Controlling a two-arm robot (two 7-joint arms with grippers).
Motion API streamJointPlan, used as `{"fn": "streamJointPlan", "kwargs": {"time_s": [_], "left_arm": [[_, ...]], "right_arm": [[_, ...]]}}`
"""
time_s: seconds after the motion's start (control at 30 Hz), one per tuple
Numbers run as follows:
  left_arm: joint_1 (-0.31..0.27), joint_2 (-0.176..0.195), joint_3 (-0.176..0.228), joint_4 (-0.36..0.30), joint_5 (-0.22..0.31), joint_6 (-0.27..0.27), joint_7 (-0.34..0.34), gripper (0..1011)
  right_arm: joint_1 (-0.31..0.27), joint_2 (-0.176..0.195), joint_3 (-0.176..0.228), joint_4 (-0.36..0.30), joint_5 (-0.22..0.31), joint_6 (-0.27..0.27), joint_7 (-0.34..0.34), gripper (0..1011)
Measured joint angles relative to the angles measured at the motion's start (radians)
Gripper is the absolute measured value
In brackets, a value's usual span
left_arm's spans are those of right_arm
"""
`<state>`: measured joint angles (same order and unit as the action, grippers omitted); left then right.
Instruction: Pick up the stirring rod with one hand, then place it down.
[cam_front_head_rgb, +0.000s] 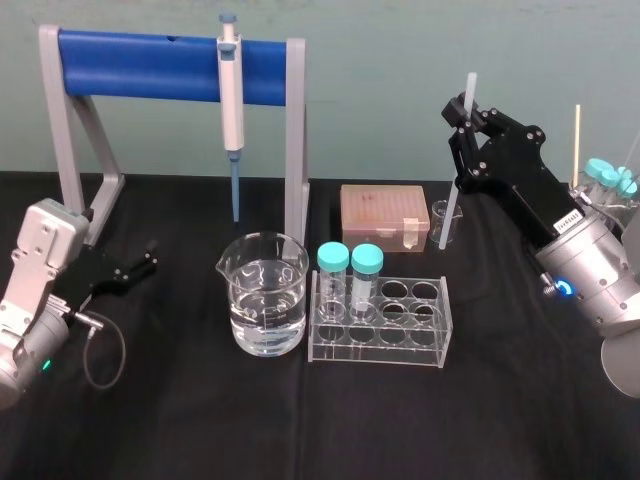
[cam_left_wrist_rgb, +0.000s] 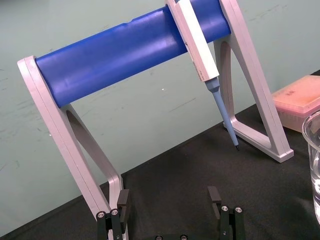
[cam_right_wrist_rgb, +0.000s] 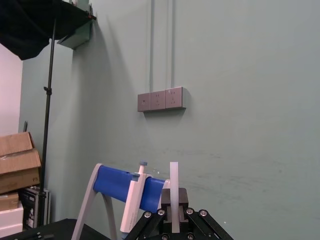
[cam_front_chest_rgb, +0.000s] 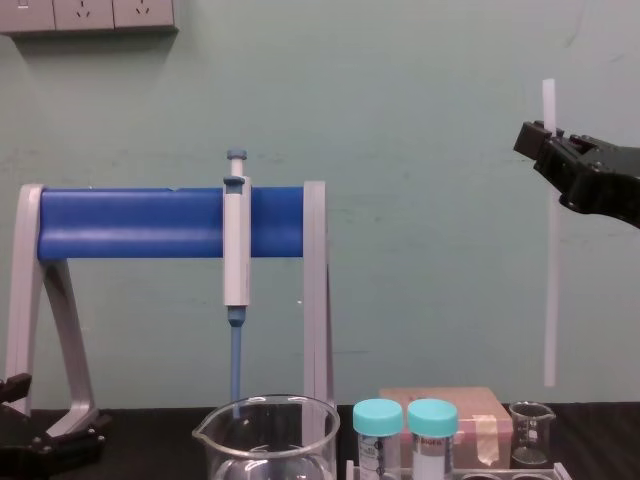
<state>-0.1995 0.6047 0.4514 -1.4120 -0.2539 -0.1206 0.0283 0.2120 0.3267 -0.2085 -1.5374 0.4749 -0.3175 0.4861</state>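
We record the long, very thin, straight, translucent white stirring rod (cam_front_chest_rgb: 549, 300) hanging upright in the air at the far right of the scene, with its lower end free. The black, blocky two-finger right gripper (cam_front_chest_rgb: 541, 141) is clamped on it near the upper end. A short stub stands above the fingers.
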Motion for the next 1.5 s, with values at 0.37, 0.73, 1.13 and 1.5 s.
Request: {"fn": "streamJointPlan", "kwargs": {"time_s": [0.37, 0.73, 1.13, 1.5], "left_arm": [[0.0, 0.0, 0.0, 0.0, 0.0, 0.0, 0.0, 1000], [0.0, 0.0, 0.0, 0.0, 0.0, 0.0, 0.0, 1000], [0.0, 0.0, 0.0, 0.0, 0.0, 0.0, 0.0, 1000], [0.0, 0.0, 0.0, 0.0, 0.0, 0.0, 0.0, 1000]], "right_arm": [[0.002, -0.002, -0.001, 0.005, -0.002, 0.0, 0.0, 72], [0.007, -0.004, -0.001, 0.013, -0.003, -0.001, -0.001, 72], [0.009, -0.006, -0.004, 0.02, -0.007, -0.001, -0.001, 72], [0.013, -0.009, -0.024, 0.071, -0.005, 0.004, 0.015, 72]]}}
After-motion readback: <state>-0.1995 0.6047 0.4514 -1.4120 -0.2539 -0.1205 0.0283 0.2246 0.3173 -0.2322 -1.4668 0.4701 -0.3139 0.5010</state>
